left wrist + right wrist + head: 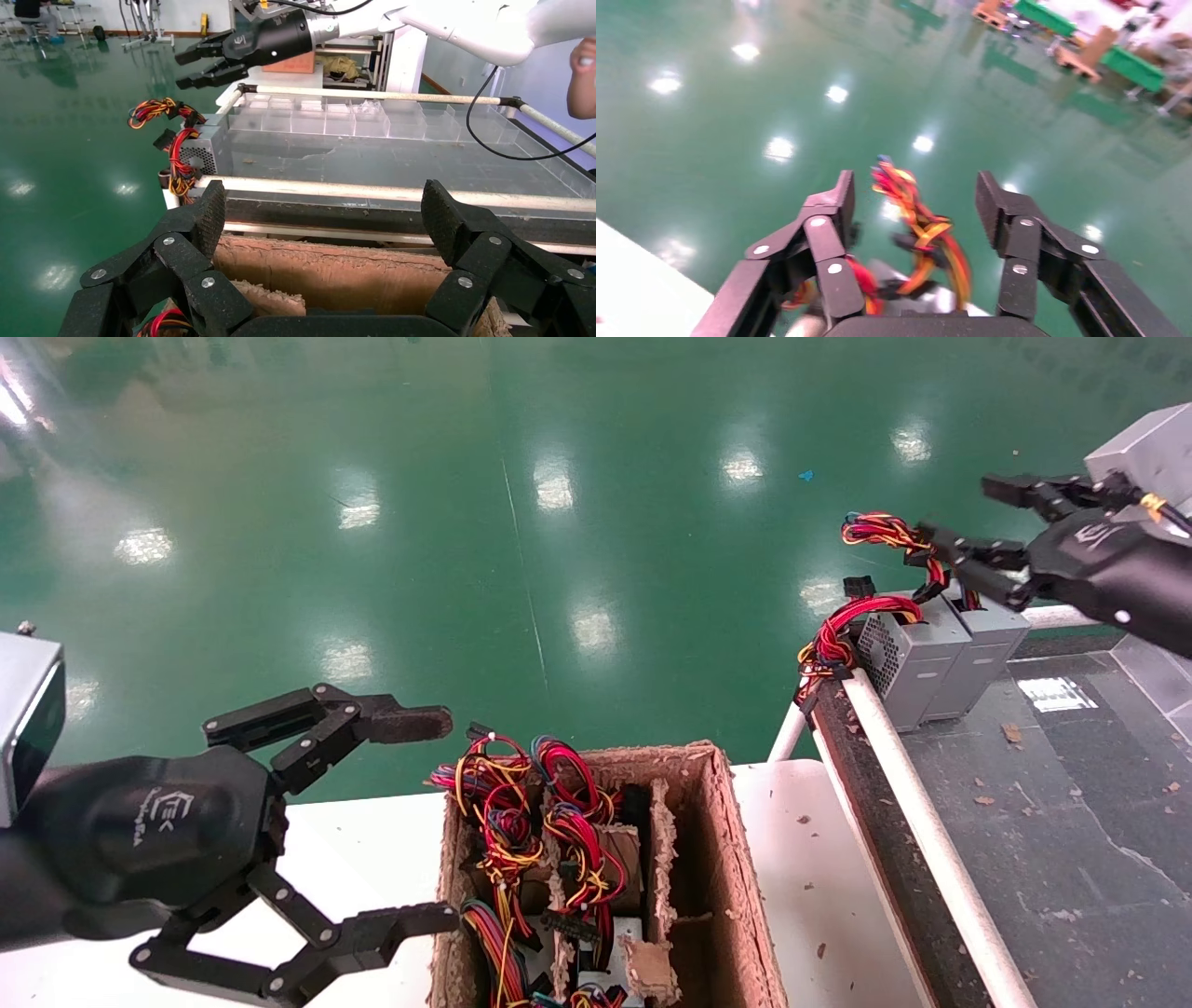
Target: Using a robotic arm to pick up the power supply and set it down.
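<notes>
Two grey metal boxes stand side by side at the end of the dark belt (1071, 784). The power supply (989, 649) is the right one; its red, yellow and orange wire bundle (880, 531) arcs out over the floor. The left box (917, 663) has a mesh face and red wires. My right gripper (959, 514) hovers open just above the power supply, touching nothing. In the right wrist view the wire bundle (921, 225) shows below, between the open right gripper's (916, 200) fingers. My left gripper (419, 822) hangs wide open and empty beside the cardboard box (736, 859).
The cardboard box has torn dividers and holds several more grey units with tangled wires (521, 822). It rests on a white table (363, 859). White rails (917, 822) edge the belt. Clear plastic trays (337, 116) line the belt's far side. Green floor (521, 523) lies beyond.
</notes>
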